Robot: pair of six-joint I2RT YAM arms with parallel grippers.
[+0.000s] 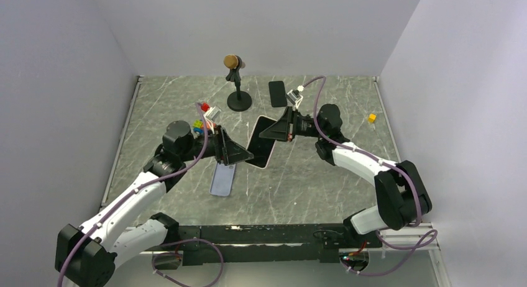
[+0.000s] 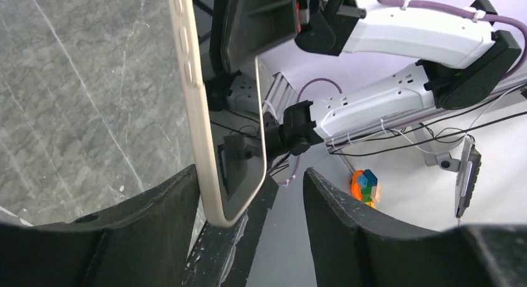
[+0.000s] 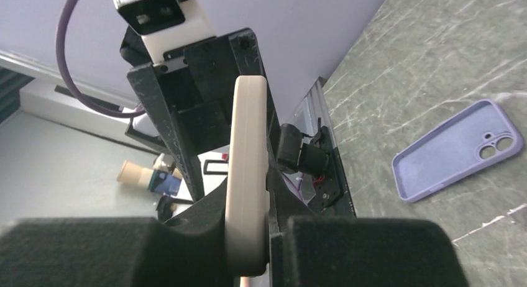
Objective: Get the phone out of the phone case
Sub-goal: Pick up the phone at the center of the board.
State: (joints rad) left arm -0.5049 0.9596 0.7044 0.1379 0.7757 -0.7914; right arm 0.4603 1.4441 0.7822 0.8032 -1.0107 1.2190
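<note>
Clamping far end of phone (image 1: 261, 142) w/ R gripper (image 1: 268, 133), loosely straddling near end w/ L gripper (image 1: 248, 155) (jaws apart), case (image 1: 222, 180) on table below.

The left end effector (image 1: 247, 155) partly hides the phone case (image 1: 222, 181), and the phone (image 2: 196, 100) runs off the left wrist view

Table (image 1: 311, 187): grey marbled top, pale veins, metal rail along left and right edges. Phone case (image 1: 222, 180): lilac, lies flat left of centre, inner side up, camera cut-out at one end. Microphone stand (image 1: 239, 100): upright, round black base on far middle of top. Black slab (image 1: 277, 93): flat, near stand on its right, not touching. Yellow block (image 1: 371, 118): alone near right edge. Coloured blocks (image 1: 200, 115): small cluster left of stand, partly hidden by arm.
</note>
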